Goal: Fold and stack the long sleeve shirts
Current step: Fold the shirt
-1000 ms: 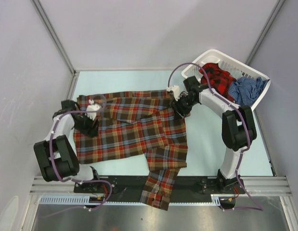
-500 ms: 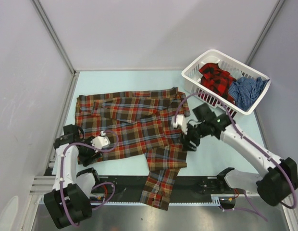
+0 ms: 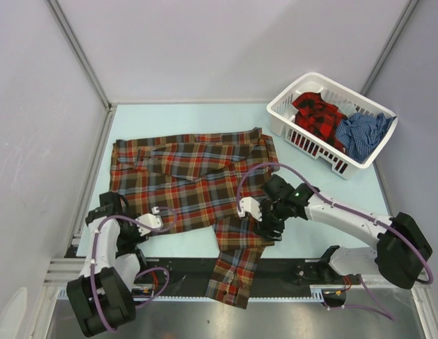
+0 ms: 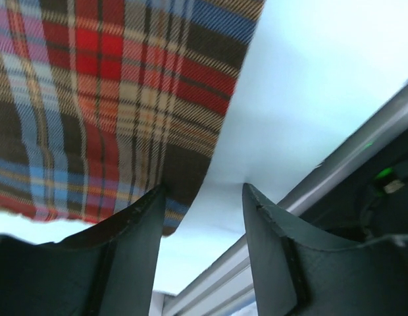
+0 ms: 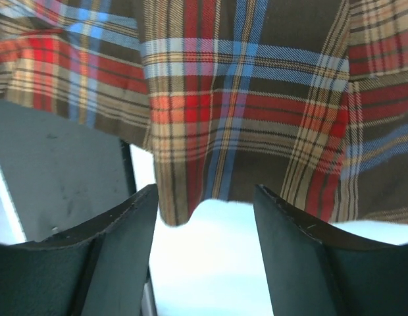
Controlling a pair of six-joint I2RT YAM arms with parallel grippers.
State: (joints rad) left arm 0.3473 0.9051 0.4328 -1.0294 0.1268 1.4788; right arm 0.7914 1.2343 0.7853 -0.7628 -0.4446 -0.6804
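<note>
A brown, red-orange and light-blue plaid shirt (image 3: 191,185) lies spread flat on the table, one sleeve (image 3: 237,272) hanging over the near edge. My left gripper (image 3: 155,219) is low at the shirt's near left hem. It is open, and in the left wrist view (image 4: 204,191) the hem (image 4: 145,164) lies against its left finger, with bare table between the fingers. My right gripper (image 3: 265,224) is open at the near right hem; the cloth edge (image 5: 191,204) lies just beyond its tips (image 5: 205,194). A red-and-black shirt (image 3: 318,113) and a blue checked shirt (image 3: 360,133) lie bunched in the basket.
The white plastic laundry basket (image 3: 275,111) stands at the back right corner. Grey walls close in the left, back and right of the light-blue table (image 3: 325,205). A metal rail (image 3: 388,268) runs along the near edge, showing also in the left wrist view (image 4: 335,158).
Both arms have come from the middle of the shirt's left and right sides toward me, down to its near hem. The left jaws have narrowed a little and the right jaws have widened.
</note>
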